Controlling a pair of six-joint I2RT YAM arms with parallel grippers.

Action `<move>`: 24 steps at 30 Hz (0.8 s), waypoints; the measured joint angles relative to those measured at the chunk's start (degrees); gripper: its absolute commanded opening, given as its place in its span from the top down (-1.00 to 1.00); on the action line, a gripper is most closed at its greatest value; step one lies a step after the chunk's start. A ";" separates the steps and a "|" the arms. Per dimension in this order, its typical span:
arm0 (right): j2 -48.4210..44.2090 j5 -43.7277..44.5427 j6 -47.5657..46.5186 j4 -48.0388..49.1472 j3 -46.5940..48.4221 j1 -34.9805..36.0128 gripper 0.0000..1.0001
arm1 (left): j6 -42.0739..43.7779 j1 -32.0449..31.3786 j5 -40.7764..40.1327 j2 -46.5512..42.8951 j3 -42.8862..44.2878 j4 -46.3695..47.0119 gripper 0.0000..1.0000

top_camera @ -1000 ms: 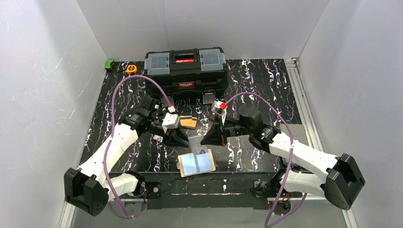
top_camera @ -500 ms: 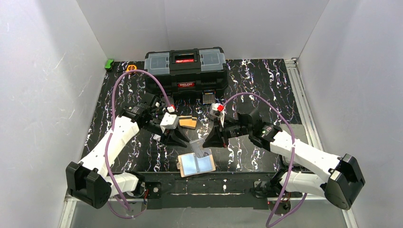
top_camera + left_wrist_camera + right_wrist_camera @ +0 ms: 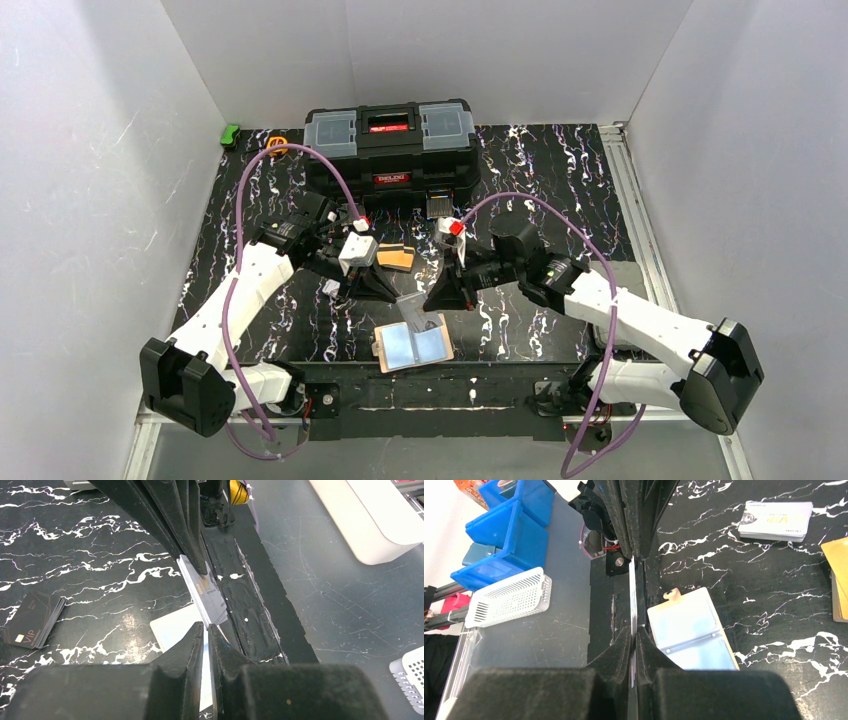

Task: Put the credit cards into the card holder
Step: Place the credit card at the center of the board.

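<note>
Watching from above, I am seeing both arms reaching out from their bases and bending inward, so the two wrists are facing each other just beyond the far edge of the card holder [image 3: 412, 345]. The holder is lying open and flat, its clear pockets facing up and its snap tab pointing away to the left.

The left gripper [image 3: 393, 296] is angling down and to the right over the holder's far left corner, its forearm sloping up behind it. The right gripper [image 3: 430, 299] is mirroring it from the holder's far right side. Their tips are almost meeting above the holder.

Between them a thin stack of pale cards [image 3: 411, 303] is hanging clear of the holder, tilted on edge. In the right wrist view the right gripper [image 3: 634, 634] is pinching this stack [image 3: 632, 600] tightly, fingers pressed flat against both faces. In the left wrist view the left gripper [image 3: 205, 628] is showing only a thin slit, and the stack [image 3: 205, 590] is running into that slit, so both ends are looking clamped.

Farther beyond the holder, orange cards [image 3: 397, 258] are lying stacked, with a black toolbox [image 3: 390, 150] sitting well behind them.
</note>
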 measured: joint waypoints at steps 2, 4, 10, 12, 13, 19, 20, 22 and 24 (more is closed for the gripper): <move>0.48 0.09 -0.28 -0.94 0.39 0.13 0.97 | -0.22 0.04 -0.17 0.00 0.00 -0.04 0.90; 0.81 0.15 -0.61 -1.55 0.63 0.39 0.97 | -0.24 0.02 -0.33 0.00 0.00 -0.17 0.99; 1.38 0.42 -1.64 -3.76 1.75 1.18 0.97 | -0.15 0.04 -0.96 0.00 0.00 -0.52 1.00; 1.55 0.48 -1.86 -4.44 2.16 1.38 0.97 | -0.15 0.04 -1.07 0.00 0.00 -0.59 1.00; 1.66 0.52 -1.97 -4.72 2.34 1.44 0.97 | -0.15 0.04 -1.18 0.00 0.00 -0.59 1.00; 2.29 0.98 -2.75 -5.79 2.89 1.64 0.97 | -0.11 0.02 -1.86 0.00 0.00 -0.42 1.00; 2.32 1.18 -2.84 -5.81 2.89 1.68 0.97 | -0.11 0.04 -1.99 0.00 0.00 -0.37 1.00; 2.32 1.73 -2.95 -5.95 2.89 1.81 0.97 | -0.15 0.02 -2.19 0.00 0.00 -0.37 0.91; 2.32 2.43 -2.97 -6.05 2.89 1.90 0.97 | -0.17 0.02 -2.21 0.00 0.00 -0.35 0.70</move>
